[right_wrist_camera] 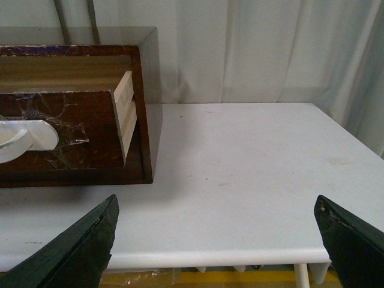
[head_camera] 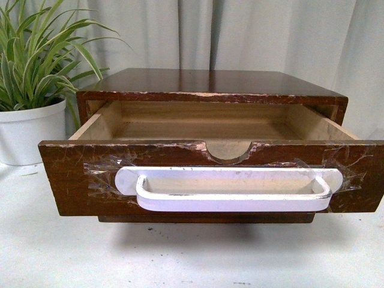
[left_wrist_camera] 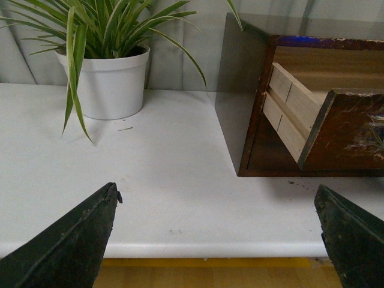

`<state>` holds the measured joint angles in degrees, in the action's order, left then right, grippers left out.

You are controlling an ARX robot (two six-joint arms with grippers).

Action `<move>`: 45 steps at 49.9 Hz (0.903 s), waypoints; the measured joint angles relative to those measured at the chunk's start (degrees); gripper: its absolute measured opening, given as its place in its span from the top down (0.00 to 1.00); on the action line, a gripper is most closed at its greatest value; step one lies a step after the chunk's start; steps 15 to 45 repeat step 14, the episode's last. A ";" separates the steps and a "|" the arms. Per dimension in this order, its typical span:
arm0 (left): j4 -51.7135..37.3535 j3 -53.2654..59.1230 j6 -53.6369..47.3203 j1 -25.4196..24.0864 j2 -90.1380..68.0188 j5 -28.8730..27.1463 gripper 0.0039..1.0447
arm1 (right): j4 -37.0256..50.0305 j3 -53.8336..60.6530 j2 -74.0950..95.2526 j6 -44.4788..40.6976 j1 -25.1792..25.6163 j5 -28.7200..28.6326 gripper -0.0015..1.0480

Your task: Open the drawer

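Pale desk (head_camera: 180, 258) is carrying the drawer (head_camera: 78, 180), already standing pulled out; both pincers are gaping wide, needing only retreat.

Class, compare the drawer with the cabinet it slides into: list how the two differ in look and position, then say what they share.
The drawer sticks out toward the camera; the cabinet sits behind it. The drawer carries a taped white handle and a half-round notch in its top edge; the cabinet shows neither. The drawer is pale wood inside; the cabinet top is glossy and dark. Both have dark brown, chipped wood outside.
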<state>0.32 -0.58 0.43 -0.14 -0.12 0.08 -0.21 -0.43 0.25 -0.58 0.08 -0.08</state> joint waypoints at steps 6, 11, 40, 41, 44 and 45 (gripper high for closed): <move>0.00 0.00 0.00 0.00 0.00 0.00 0.06 | 0.00 0.00 0.00 0.00 0.00 0.00 0.09; 0.00 0.00 0.00 0.00 0.00 0.00 0.06 | 0.00 0.00 0.00 0.00 -0.02 0.00 0.09; 0.00 0.00 0.00 0.00 0.00 0.00 0.06 | 0.00 0.00 0.00 0.00 0.00 0.00 0.09; 0.00 0.00 0.00 0.00 0.00 0.00 0.06 | 0.00 0.00 0.00 0.00 0.00 0.00 0.09; 0.00 0.00 0.00 0.00 0.00 0.00 0.06 | 0.00 0.00 0.00 0.00 0.00 0.00 0.09; 0.00 0.00 0.00 0.00 0.00 0.00 0.06 | 0.00 0.00 0.00 0.00 0.00 0.00 0.09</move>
